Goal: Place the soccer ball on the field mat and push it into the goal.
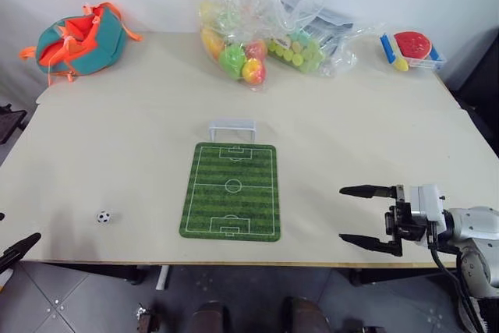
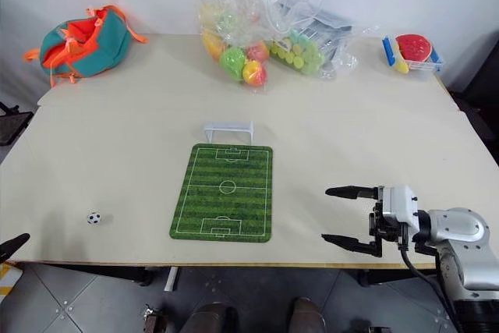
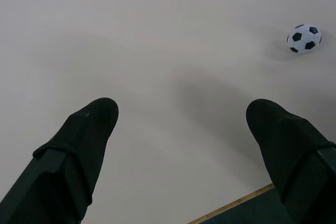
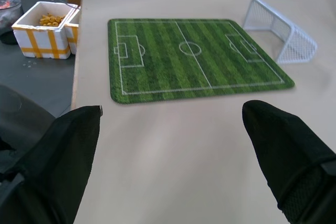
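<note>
**Ball off mat, both grippers spread**

At table's far edge: clear crinkled plastic bags holding round coloured balls and small green ones; small tray with red disc; teal-and-orange fabric bag at far left corner. Mid-table: flat green mat, striped turf, white lines, rounded corners. Just beyond its far end: white netted goal, low and wide. Near front left edge, well apart from mat: tiny black-patched ball. Left gripper spread wide, empty, near ball. Right gripper spread, empty, right of mat.
</note>
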Controlling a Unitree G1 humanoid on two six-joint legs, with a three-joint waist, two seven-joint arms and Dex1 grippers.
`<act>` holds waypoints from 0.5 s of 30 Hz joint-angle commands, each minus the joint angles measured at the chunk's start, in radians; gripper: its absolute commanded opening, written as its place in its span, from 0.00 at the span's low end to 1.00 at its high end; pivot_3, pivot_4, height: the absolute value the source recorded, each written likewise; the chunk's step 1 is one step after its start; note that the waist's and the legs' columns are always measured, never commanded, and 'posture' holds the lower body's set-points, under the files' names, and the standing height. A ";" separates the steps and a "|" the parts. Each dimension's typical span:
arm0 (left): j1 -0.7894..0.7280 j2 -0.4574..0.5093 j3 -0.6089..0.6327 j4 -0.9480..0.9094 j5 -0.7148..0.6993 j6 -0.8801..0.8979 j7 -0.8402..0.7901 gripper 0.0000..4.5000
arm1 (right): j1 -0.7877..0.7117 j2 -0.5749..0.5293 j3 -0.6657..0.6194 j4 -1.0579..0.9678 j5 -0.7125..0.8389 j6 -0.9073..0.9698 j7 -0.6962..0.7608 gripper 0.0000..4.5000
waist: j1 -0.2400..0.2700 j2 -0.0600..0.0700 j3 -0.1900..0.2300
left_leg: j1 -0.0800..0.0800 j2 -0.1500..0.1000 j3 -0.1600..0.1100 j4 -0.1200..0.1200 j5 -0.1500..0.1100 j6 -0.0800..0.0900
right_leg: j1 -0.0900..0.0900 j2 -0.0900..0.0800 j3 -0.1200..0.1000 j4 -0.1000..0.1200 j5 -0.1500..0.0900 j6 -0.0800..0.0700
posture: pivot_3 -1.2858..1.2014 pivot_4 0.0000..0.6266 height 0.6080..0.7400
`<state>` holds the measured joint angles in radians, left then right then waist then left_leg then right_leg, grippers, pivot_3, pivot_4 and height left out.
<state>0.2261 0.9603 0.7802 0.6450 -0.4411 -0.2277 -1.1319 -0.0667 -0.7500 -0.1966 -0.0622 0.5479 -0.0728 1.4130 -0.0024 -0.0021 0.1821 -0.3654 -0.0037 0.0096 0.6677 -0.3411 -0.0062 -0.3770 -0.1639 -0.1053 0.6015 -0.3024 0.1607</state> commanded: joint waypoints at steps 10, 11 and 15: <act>-0.032 0.013 0.026 0.118 -0.117 0.142 -0.174 1.00 | -0.049 0.167 -0.006 -0.249 0.328 0.112 -0.011 1.00 | -0.003 0.000 0.000 | 0.003 0.001 0.002 -0.001 0.000 -0.001 | 0.000 0.000 0.000 0.001 0.000 0.000 | 0.52 0.24 1.00; -0.045 0.008 0.013 0.133 -0.107 0.130 -0.180 1.00 | -0.056 0.176 0.000 -0.250 0.319 0.099 0.001 1.00 | -0.001 0.000 0.000 | 0.003 0.001 0.002 -0.002 0.000 -0.001 | 0.000 0.000 0.000 0.001 0.000 0.000 | 0.52 0.24 1.00; -0.084 -0.039 -0.048 0.055 -0.117 0.122 -0.239 1.00 | -0.059 0.211 0.021 -0.220 0.289 0.044 0.072 1.00 | 0.006 -0.004 -0.002 | 0.004 0.001 0.003 -0.001 -0.001 0.000 | 0.001 0.000 0.000 0.002 0.000 0.000 | 0.52 0.24 1.00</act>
<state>0.1495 0.9216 0.7417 0.7469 -0.5425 -0.0996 -1.3465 -0.1283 -0.5406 -0.1694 -0.2741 0.8371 -0.0042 1.4539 0.0032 -0.0058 0.1801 -0.3613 -0.0032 0.0125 0.6673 -0.3423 -0.0057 -0.3761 -0.1641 -0.1057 0.6036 -0.3024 0.1605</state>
